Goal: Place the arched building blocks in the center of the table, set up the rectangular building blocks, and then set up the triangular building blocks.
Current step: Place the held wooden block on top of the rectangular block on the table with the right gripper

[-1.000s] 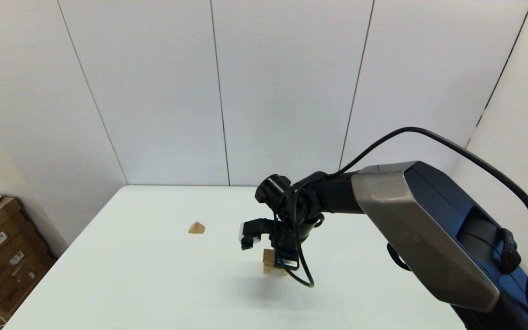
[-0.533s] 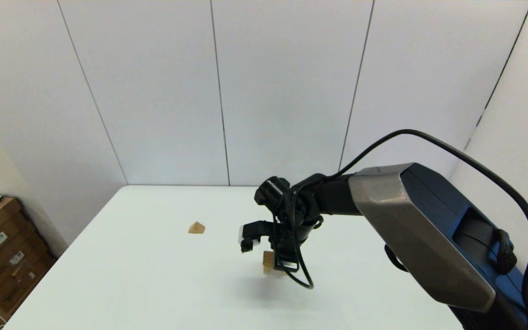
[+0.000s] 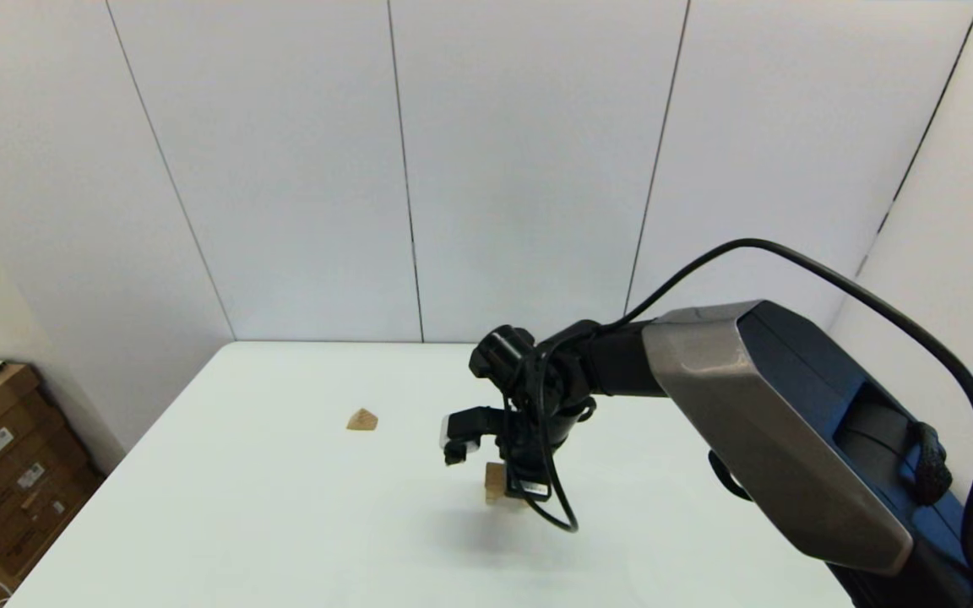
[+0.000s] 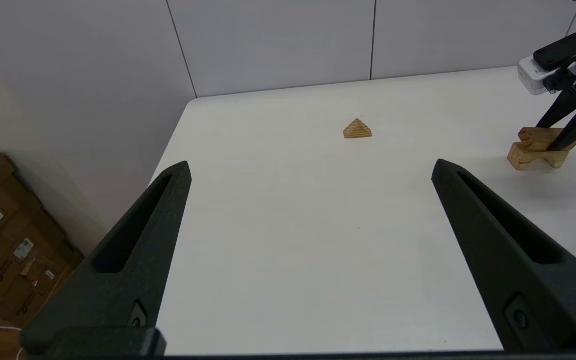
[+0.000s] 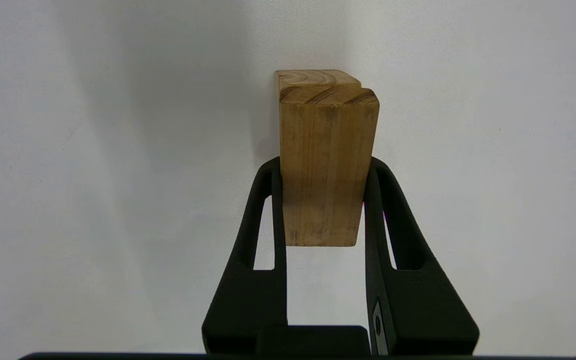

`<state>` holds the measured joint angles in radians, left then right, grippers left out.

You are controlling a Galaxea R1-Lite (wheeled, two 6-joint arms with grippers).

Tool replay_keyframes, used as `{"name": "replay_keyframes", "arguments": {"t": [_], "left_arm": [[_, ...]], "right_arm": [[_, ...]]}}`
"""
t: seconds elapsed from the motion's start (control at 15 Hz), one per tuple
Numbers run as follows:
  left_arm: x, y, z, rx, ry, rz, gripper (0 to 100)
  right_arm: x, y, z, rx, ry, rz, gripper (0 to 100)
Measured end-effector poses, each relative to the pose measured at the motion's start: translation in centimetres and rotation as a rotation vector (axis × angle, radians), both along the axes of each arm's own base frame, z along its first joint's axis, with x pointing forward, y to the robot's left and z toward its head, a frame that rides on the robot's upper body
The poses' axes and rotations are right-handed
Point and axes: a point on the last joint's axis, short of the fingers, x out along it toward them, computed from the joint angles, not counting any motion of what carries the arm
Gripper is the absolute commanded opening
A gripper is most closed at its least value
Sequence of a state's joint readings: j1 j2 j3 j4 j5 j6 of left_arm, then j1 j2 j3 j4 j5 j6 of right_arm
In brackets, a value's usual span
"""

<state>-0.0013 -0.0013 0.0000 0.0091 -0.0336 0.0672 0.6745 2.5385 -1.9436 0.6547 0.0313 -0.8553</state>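
Note:
My right gripper (image 3: 510, 488) points straight down over the middle of the table (image 3: 284, 523), shut on the rectangular block (image 5: 324, 150). Its fingers (image 5: 268, 210) clamp the slab's long sides. The slab (image 4: 543, 136) lies across the top of the arched block (image 4: 530, 157), whose lighter end (image 5: 313, 77) peeks out beneath it. In the head view both blocks show only as a small tan patch (image 3: 495, 483) under the wrist. The triangular block (image 3: 361, 420) (image 4: 357, 129) stands alone to the left. My left gripper (image 4: 310, 167) hovers open near the table's left front.
Cardboard boxes (image 3: 5, 473) stand on the floor past the table's left edge. White wall panels close off the far side. The right arm's cable (image 3: 558, 507) loops down beside the blocks.
A second ago my right arm shifted slightly down with the slab in its grip. It has held still for the last half second. The triangular block has not moved.

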Motion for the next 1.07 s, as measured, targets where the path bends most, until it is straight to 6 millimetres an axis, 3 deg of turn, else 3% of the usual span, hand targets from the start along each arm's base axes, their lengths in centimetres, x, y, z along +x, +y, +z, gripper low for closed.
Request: {"name": "replay_keyframes", "arguments": {"t": [1.07], "left_arm": [[0.0, 0.0, 0.0, 0.0, 0.0, 0.0, 100]], "right_arm": [[0.15, -0.26, -0.11, -0.005, 0.006, -0.005, 0]]}}
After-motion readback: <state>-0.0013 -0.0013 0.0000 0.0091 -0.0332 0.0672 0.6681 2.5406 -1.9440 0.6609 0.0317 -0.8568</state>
